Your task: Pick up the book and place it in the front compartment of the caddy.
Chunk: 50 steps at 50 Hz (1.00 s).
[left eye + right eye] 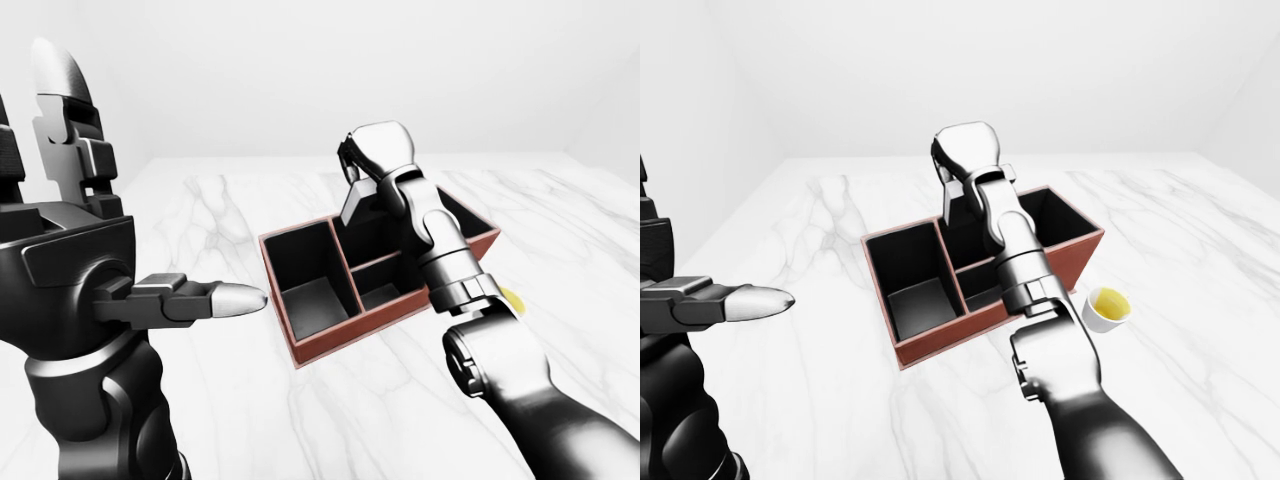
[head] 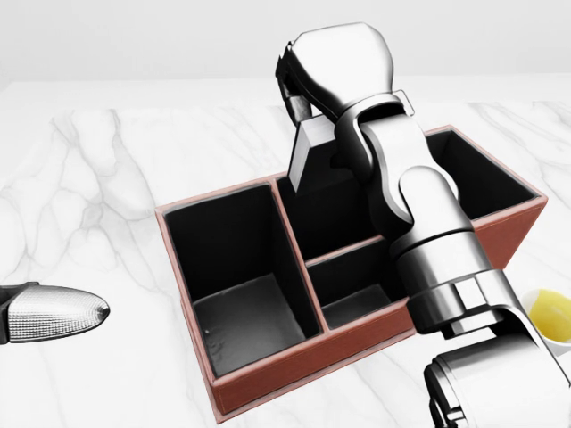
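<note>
The right hand was raised over the caddy, its fingers clenched on the top edge of the book. The book hung tilted from that grip, its lower end dipping inside the caddy's walls, into the long compartment toward the top of the head view, close to the divider that separates it from the large left compartment. Whether the book touched the caddy's floor could not be told. The right arm rose from the lower right of the head view, forearm crossing over the two smaller compartments, wrist bent so the back of the hand faced the camera.

The caddy, reddish-brown outside and black inside, sat at an angle on the white marble tabletop. Just beside its right end stood a small white cup holding something yellow.

The left hand was held up well apart from the caddy, at the left of the left-eye view, fingers spread, one pointing toward the caddy and grasping nothing.
</note>
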Available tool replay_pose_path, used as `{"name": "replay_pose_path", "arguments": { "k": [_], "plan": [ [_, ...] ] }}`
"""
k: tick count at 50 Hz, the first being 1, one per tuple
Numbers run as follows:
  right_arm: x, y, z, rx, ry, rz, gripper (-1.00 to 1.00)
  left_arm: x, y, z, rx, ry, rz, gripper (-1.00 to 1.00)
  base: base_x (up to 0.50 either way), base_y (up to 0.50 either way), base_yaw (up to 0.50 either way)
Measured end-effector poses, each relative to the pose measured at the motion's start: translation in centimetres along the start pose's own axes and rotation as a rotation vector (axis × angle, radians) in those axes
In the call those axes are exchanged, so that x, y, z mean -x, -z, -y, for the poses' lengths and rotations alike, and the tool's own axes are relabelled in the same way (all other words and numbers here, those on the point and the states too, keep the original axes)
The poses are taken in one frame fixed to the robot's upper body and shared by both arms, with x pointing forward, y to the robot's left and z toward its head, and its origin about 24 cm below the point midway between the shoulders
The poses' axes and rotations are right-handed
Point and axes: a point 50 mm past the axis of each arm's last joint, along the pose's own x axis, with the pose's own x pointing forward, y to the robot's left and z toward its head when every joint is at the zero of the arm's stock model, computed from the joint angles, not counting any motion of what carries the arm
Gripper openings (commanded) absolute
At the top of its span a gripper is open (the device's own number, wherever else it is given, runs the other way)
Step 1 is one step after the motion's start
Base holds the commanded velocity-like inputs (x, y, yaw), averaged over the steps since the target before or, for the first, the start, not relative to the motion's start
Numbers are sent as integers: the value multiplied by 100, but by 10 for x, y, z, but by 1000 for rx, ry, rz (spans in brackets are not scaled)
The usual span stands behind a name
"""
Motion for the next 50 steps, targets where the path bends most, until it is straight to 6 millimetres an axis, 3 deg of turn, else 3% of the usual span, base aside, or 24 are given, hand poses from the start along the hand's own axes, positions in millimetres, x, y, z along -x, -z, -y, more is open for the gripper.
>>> {"name": "replay_pose_path", "arguments": {
  "k": [17,50],
  "plan": [
    [-4,11,-15,24,-9,-39,-100,-1,0,0,0,0,2,100,0,0,0],
    [0,13,-41,19,-30,-66,-100,-1,-1,-1,1,-3,10,100,0,0,0]
  ]
}}
